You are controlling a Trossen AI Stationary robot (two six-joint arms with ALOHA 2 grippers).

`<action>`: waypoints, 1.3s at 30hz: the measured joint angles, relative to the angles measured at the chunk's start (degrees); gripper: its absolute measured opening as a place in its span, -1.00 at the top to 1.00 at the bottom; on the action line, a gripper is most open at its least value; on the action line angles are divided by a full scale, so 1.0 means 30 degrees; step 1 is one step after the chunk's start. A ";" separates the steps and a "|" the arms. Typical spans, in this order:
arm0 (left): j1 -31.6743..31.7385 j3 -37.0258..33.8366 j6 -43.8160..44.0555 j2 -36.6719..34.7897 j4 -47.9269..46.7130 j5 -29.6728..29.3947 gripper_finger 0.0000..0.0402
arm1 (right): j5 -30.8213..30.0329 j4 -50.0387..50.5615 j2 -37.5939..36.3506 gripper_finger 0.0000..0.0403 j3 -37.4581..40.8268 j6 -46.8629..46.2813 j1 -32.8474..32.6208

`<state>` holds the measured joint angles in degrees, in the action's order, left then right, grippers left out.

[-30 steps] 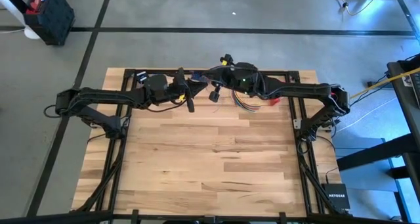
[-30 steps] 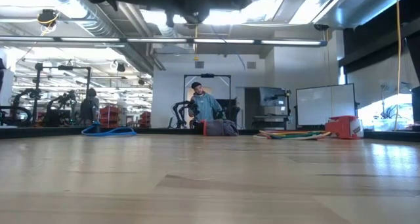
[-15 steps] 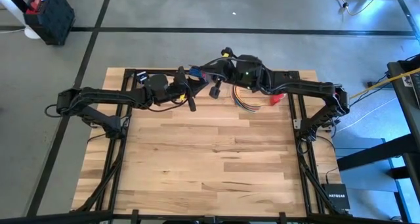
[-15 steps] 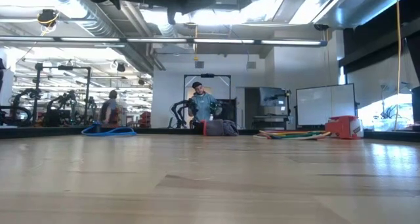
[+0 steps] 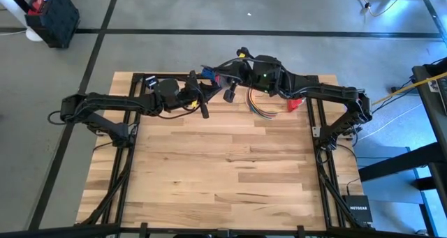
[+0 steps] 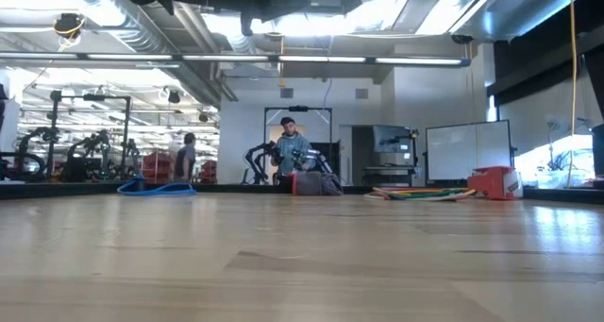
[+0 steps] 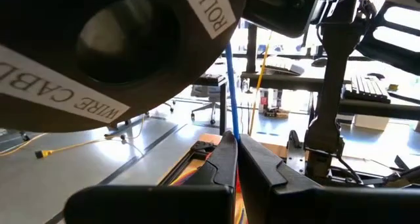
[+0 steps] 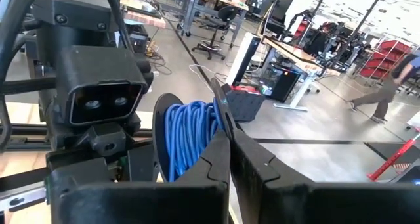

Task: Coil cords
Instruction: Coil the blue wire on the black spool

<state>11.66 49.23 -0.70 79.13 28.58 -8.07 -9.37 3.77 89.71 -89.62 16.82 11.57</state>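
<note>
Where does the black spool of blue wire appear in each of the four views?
High view: the black spool of blue wire is at the middle of the table's far edge.
Low view: it is not visible.
Left wrist view: it fills the top, very close.
Right wrist view: it is at the centre.
Shared landmark: the light wooden table, also seen in the low view.

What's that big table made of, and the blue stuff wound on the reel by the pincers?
The table looks like butcher-block wood: light and darker strips joined side by side, with a smooth, faintly glossy finish in the low view. The blue wire wound on the black spool looks plastic-coated: even bright colour, soft sheen. Its core isn't visible.
</note>
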 joint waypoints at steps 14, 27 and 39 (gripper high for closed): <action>-0.0022 0.0007 -0.0487 0.0000 -0.0143 -0.0066 1.00 | -0.0015 0.0145 -0.0350 0.95 -0.0057 0.0066 0.0007; -0.0028 0.0007 -0.0726 0.0000 -0.0153 -0.0051 1.00 | -0.0021 0.0266 -0.0386 0.95 -0.1752 0.0108 0.0007; -0.0029 -0.0027 -0.0979 0.0076 -0.0468 -0.0047 1.00 | 0.0041 0.0925 -0.0430 0.95 -0.2601 0.0215 0.0007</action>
<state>11.57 49.15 -3.63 79.36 27.17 -8.22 -9.24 6.54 88.42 -97.43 17.46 11.60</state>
